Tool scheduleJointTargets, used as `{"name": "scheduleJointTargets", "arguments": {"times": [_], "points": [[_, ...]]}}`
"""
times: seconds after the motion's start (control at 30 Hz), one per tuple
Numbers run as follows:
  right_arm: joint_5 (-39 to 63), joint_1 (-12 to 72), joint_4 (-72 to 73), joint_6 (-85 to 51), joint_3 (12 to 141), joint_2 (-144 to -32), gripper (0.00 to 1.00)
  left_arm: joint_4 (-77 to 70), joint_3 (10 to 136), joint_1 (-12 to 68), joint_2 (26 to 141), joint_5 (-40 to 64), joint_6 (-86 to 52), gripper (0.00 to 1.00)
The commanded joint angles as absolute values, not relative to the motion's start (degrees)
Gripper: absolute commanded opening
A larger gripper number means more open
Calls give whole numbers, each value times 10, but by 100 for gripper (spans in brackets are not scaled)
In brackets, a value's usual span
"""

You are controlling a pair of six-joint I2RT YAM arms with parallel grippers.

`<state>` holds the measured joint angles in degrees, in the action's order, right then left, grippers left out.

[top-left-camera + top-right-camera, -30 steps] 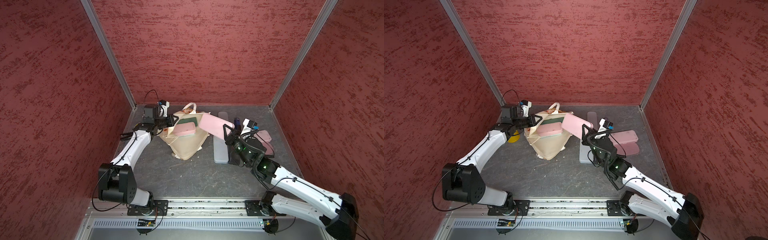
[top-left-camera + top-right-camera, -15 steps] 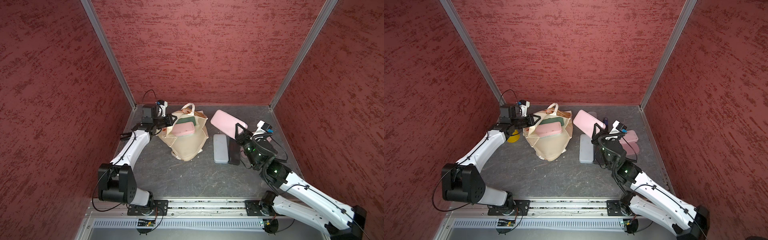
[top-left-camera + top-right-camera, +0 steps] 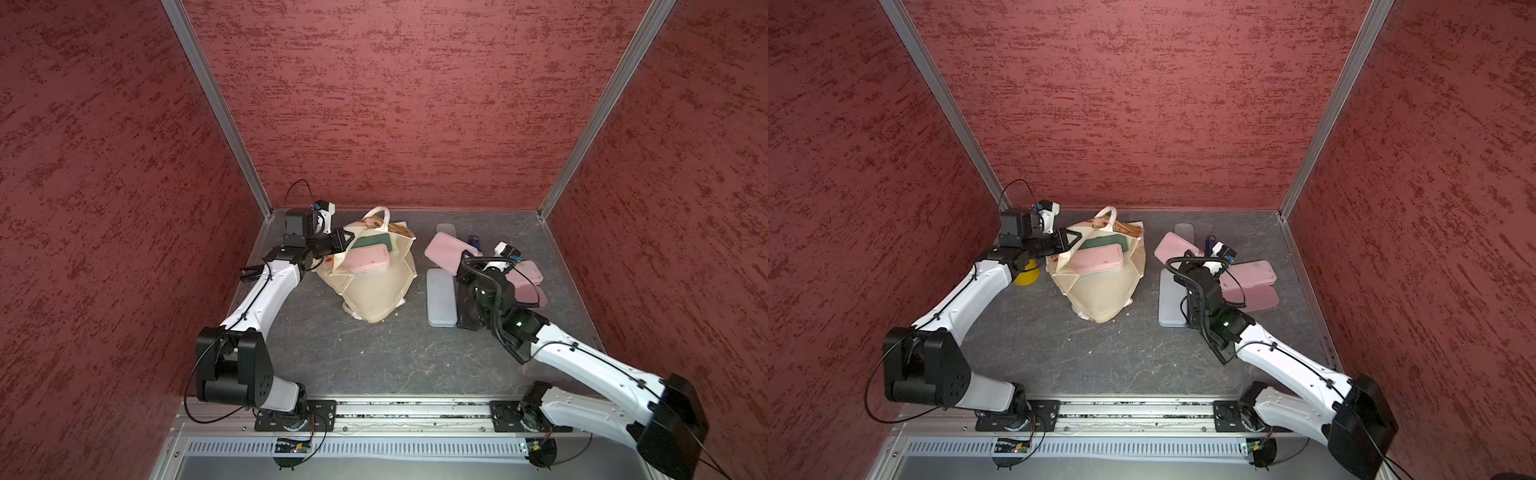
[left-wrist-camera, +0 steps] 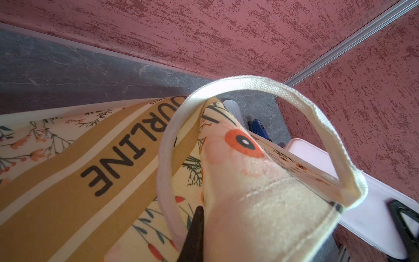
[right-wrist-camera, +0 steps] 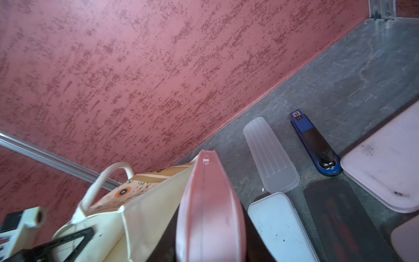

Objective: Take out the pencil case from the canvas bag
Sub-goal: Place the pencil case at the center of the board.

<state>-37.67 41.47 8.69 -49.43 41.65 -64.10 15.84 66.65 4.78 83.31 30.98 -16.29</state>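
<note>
- The pink pencil case (image 3: 449, 252) is clear of the canvas bag (image 3: 378, 291). It hangs tilted beside the bag, over the table (image 3: 374, 357), just above the far end of a grey case (image 3: 441, 301).
- The right claw (image 3: 464, 267) is clamped on the case's near end, so the case juts away from it toward the back wall. The right wrist view shows it edge-on, straight ahead (image 5: 210, 204).
- From above, the wrist hides the claw's fingers, so I can't tell how deep the bite is.
- The step in hand looks like the set-down. I'd level the case and lower it onto bare table rather than onto the grey case or the black case (image 3: 467, 309) beside it. The claw should part only once the case rests.
- The left claw (image 3: 348, 240) is pinched shut on the bag's rim near the handle (image 4: 260, 90), propping the mouth open.
- A second pink case (image 3: 368, 259) and a green case (image 3: 370, 242) lie in that mouth, well apart from the right claw.
</note>
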Motion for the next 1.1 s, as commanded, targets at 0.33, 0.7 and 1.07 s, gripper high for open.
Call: {"name": "scheduleJointTargets", "arguments": {"times": [0.33, 0.7, 1.07], "points": [[-326, 368, 181, -552, 408, -666, 0, 159, 671, 49, 829, 316, -172, 0], [-128, 367, 35, -548, 316, -470, 0, 162, 671, 50, 833, 315, -171, 0], [58, 367, -70, -574, 258, -432, 0, 163, 671, 54, 836, 310, -168, 0]]}}
